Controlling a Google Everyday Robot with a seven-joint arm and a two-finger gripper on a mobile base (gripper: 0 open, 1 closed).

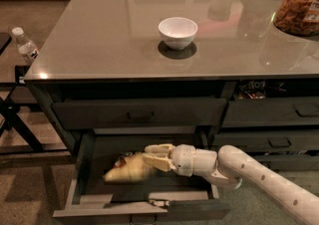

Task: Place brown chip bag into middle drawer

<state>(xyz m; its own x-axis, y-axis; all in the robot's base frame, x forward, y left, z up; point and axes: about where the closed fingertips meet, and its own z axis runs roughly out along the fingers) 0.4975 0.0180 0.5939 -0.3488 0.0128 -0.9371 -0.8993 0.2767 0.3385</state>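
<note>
We've got the gripper (156,156) letting go of the brown chip bag (124,170) low inside the open middle drawer (192,210); w/o a clean release it may snag & drag back out w/ the arm.

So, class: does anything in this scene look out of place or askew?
The tool releases the brown chip bag inside the open middle drawer, as intended. Only oddity: packets peeking out above the upper right drawer front.

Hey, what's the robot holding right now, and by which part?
The gripper, reaching into the open middle drawer, holds nothing now; it's letting go of the brown chip bag.
</note>
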